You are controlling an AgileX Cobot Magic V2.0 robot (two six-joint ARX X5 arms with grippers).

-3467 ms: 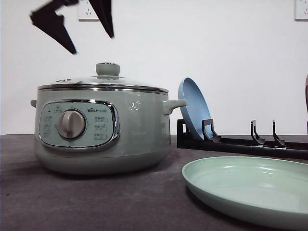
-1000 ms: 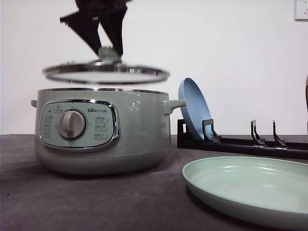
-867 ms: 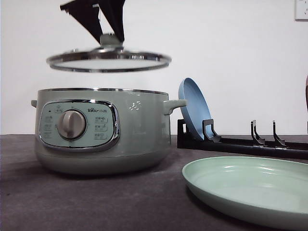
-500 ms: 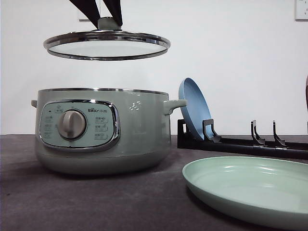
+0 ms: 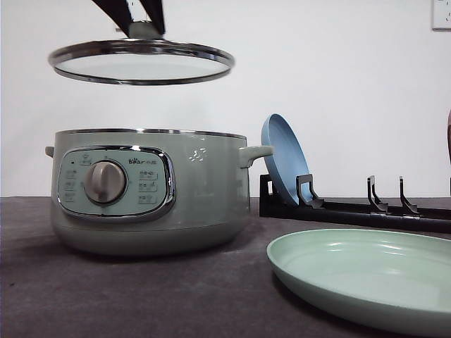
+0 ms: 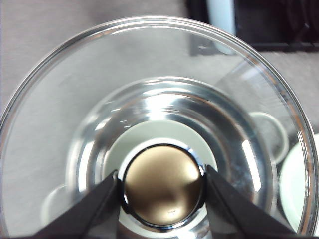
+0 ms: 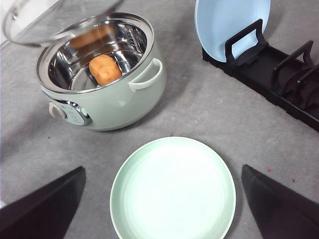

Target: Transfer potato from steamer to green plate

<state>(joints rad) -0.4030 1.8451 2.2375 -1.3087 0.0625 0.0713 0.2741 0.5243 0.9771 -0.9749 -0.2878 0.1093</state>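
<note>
Lifted leftward, glass lid (image 5: 141,62) stays pinched by left tool (image 6: 162,186); potato (image 7: 105,69) inside steamer (image 7: 99,74).

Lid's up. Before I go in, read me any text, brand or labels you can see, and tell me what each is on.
"Bear", roughly, plus small characters I can't read: brand mark on the steamer control panel, above the dial.
Button labels around the dial: too small to read.
Embossed mark on the steamer wall, right of the panel: unreadable.
</note>
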